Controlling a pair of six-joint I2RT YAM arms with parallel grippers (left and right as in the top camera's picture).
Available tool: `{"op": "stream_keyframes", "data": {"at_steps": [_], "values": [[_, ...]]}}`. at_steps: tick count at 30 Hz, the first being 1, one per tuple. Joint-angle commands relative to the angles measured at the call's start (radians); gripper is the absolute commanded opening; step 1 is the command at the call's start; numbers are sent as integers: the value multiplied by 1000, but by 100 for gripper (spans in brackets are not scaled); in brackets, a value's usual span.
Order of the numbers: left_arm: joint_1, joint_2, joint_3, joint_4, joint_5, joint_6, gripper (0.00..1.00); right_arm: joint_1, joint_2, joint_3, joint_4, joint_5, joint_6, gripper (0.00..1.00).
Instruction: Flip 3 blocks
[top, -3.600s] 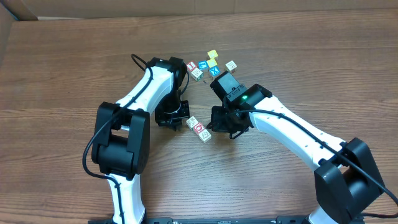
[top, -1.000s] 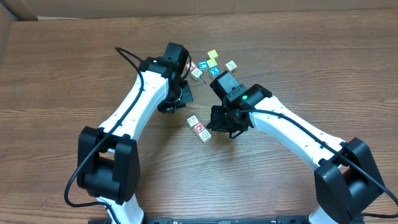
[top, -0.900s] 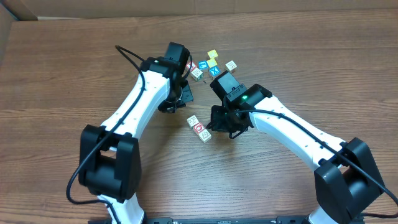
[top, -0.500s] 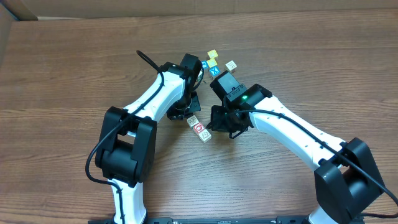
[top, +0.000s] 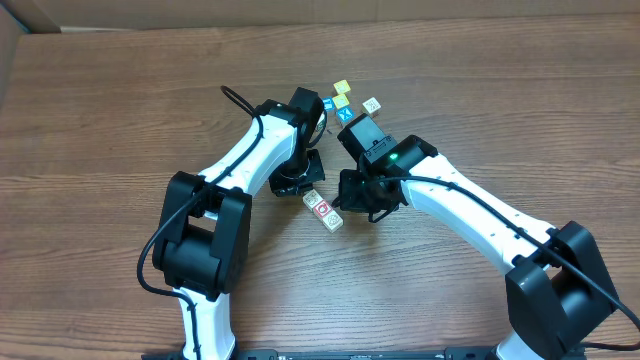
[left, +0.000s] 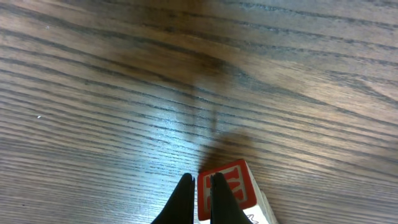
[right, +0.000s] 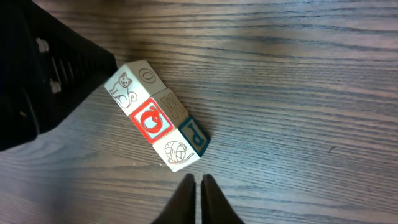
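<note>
Three blocks lie touching in a diagonal row between my grippers. The first shows a bear drawing (right: 126, 84) (top: 311, 198), the middle one a red ring on white (right: 152, 121) (top: 322, 208), the last a yarn ball (right: 176, 151) (top: 333, 220). My left gripper (left: 200, 180) (top: 303, 188) is shut and empty. Its right finger rests beside a red-framed face of a block (left: 235, 186). My right gripper (right: 199, 182) (top: 350, 210) is shut and empty, its tips a short way from the yarn-ball block.
Behind the arms sits a loose group of cubes: two yellow (top: 342, 87) (top: 342, 101), two blue-faced (top: 328, 103) (top: 346, 114) and one cream (top: 371, 103). The left gripper's black body (right: 37, 81) fills the left of the right wrist view. Brown wood table all round.
The left arm shifted a little beside the bear end of the row. The row shifted slightly. The right arm stayed in place.
</note>
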Motion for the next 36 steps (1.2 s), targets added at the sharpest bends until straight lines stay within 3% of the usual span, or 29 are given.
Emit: {"op": "stream_keyframes", "data": {"at_steps": [1,5,10,17,24,36], "values": [[31,1,26,5,4,21,4,-6,-16,-2,12,9,-6,7],[68,1,85,-29,0,21,4,-25,-16,22,-41,-38,-73,4],[91,1,143,-35,64,164,4,9,-16,-3,-131,-44,-69,4],[103,2,143,-47,154,338,4,104,-16,-137,-15,-43,230,4],[101,2,138,-69,154,373,4,175,-16,-190,66,61,458,4],[89,2,48,2,154,388,4,179,-16,-298,281,111,501,4]]}}
